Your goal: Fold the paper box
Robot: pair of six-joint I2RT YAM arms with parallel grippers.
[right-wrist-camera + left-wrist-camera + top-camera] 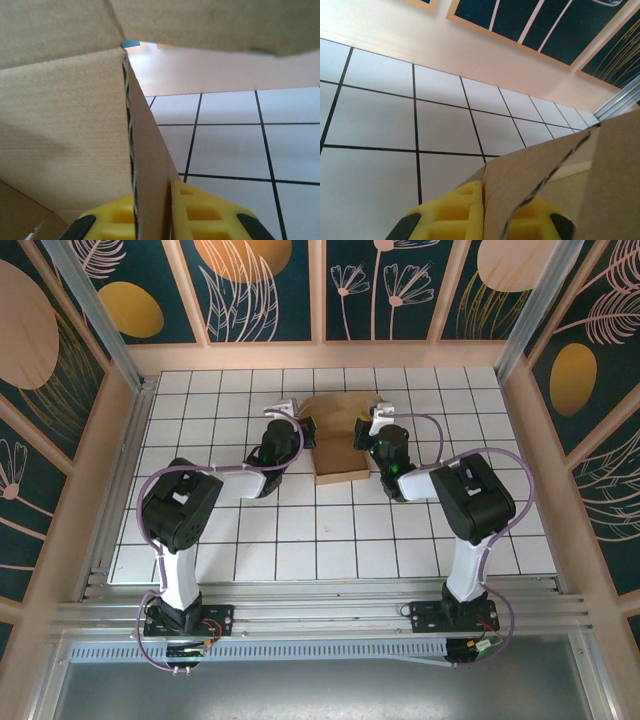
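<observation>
White tiled table [250, 530] with black grid lines | plain brown corrugated cardboard paper box [335, 435] lies at the far middle of the table, between both arms | left gripper [492, 215], yellow fingers, pinches a box flap | right gripper [152, 217] pinches an upright box panel by its edge

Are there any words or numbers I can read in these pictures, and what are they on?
None can be read.
The paper box is plain brown cardboard, no print.
The walls show only flower and leaf drawings, no letters.
The white table has just black grid lines.
</observation>
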